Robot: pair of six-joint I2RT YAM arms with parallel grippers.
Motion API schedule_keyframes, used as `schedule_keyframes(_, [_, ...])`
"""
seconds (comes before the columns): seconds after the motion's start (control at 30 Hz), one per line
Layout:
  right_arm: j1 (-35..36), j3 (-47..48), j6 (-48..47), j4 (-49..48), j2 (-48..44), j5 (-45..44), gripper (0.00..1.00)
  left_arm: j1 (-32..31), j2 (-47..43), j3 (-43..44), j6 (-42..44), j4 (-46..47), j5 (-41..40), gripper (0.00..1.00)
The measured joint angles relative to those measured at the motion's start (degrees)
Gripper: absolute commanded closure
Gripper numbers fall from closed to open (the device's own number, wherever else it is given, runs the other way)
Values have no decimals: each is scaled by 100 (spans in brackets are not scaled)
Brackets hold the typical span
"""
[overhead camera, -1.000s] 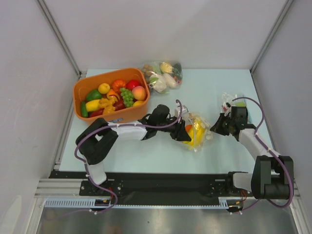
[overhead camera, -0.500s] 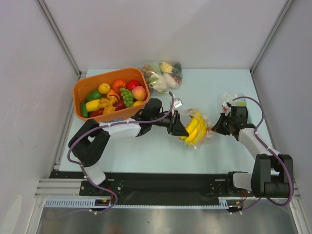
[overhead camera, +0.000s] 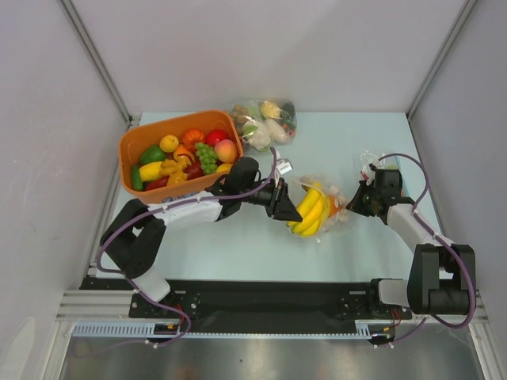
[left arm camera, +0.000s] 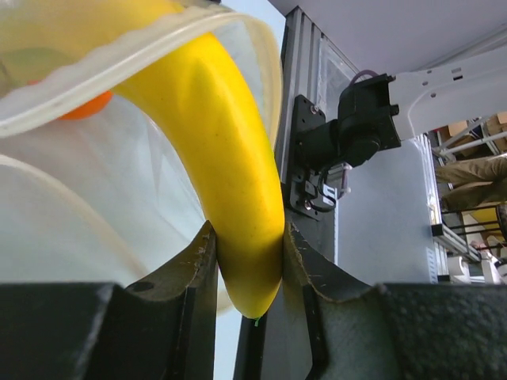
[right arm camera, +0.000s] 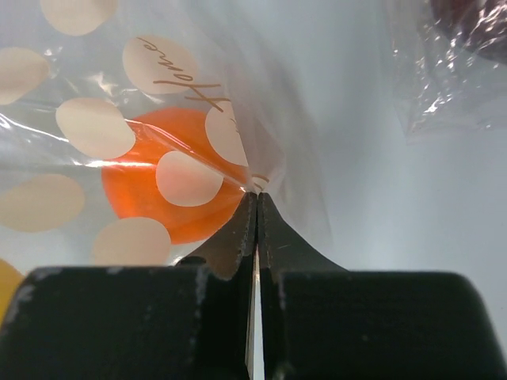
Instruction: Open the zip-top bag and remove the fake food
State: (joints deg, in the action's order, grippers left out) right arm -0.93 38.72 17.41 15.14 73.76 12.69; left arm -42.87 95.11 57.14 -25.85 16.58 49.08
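A clear zip-top bag (overhead camera: 334, 203) with pale dots lies mid-table, its mouth open toward the left. My left gripper (overhead camera: 287, 207) is shut on a yellow banana bunch (overhead camera: 310, 210) and holds it half out of the bag's mouth; the left wrist view shows one banana (left arm camera: 230, 158) pinched between the jaws with the bag rim (left arm camera: 158, 39) around it. My right gripper (overhead camera: 356, 203) is shut on the bag's right edge (right arm camera: 261, 178). An orange (right arm camera: 170, 186) shows through the film in the right wrist view.
An orange bin (overhead camera: 179, 154) full of toy fruit stands at the back left, just behind my left arm. A second filled bag (overhead camera: 264, 123) lies at the back centre. Another small bag (overhead camera: 372, 165) lies by my right wrist.
My left gripper has drawn back to the left with the bananas, pulling them farther out of the bag. The right gripper still holds the bag's edge.
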Motion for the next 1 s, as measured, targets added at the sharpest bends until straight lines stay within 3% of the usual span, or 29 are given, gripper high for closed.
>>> schedule_keyframes(0.23, [-4, 52, -59, -55, 66, -208, 100, 15, -319, 0, 197, -643, 15, 100])
schedule_keyframes(0.7, [-2, 57, -74, -57, 63, -138, 100, 24, -782, -55, 227, -938, -184, 100])
schedule_keyframes(0.83, [4, 87, -83, -26, -66, -11, 81, 28, -739, -48, 109, -774, -284, 100])
schedule_keyframes(0.87, [17, 90, -98, -2, -173, 2, 71, 31, -697, -31, 74, -756, -328, 100])
schedule_keyframes(1.0, [168, 118, -90, 149, -881, 2, 57, 35, -466, 87, -22, -691, -573, 100])
